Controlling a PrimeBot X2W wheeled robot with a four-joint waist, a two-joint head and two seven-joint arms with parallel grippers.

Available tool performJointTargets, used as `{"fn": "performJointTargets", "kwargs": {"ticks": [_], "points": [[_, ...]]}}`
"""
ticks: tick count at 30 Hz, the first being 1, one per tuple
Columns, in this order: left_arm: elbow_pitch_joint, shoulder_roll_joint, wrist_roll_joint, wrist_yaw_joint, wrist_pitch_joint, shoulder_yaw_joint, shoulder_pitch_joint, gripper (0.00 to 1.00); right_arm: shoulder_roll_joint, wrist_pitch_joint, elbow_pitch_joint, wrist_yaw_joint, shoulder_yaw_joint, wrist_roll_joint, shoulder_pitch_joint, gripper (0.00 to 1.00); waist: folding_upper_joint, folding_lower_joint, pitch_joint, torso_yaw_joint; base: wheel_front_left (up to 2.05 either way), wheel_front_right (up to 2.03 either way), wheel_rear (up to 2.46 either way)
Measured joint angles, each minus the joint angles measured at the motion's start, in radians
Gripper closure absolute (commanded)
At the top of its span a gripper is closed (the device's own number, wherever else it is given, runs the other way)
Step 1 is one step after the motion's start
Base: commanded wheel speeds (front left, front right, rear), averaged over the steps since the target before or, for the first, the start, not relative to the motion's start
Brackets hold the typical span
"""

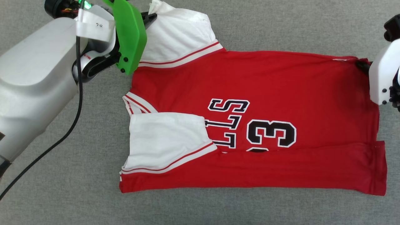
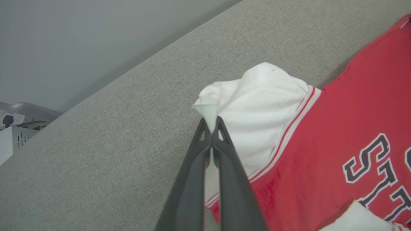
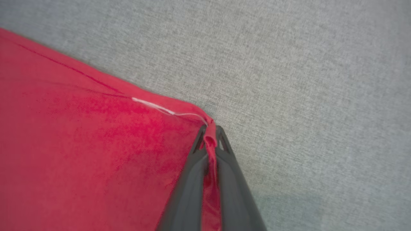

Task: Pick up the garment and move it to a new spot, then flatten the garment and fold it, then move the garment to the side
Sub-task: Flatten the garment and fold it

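The garment point(image 1: 256, 84) lies flat in the middle of the grey fabric surface point(image 1: 218, 209), with its near long edge and near sleeve point(image 1: 165, 140) already folded in. The left gripper point(image 2: 211, 123) pinches the tip of the far white sleeve point(image 2: 257, 106), and the right gripper point(image 3: 210, 130) pinches the far hem corner. The far fold and the move aside seem yet to come.

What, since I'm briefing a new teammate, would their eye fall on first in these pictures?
The red garment with white sleeves and black lettering lies spread across the grey surface, its near edge folded up over the print. The left hand is pinched shut on the far white sleeve at upper left in the head view, beside a bright green cover. The right hand is shut on the red corner at far right.
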Motion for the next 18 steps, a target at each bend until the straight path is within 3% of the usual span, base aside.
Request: {"fn": "performJointTargets", "kwargs": {"ticks": [8,18], "points": [[-0.026,0.053,-0.006,0.002,-0.076,-0.004,0.145,1.0,-0.019,-0.179,-0.068,0.0,0.023,0.037,0.118,1.0,0.0,0.0,-0.093,-0.012,0.0,0.0,0.0],[-0.172,0.125,-0.008,0.08,-0.123,-0.009,0.333,1.0,-0.06,-0.302,-0.135,0.0,0.003,0.059,0.289,1.0,0.0,0.0,-0.202,-0.014,0.0,0.0,0.0]]}}
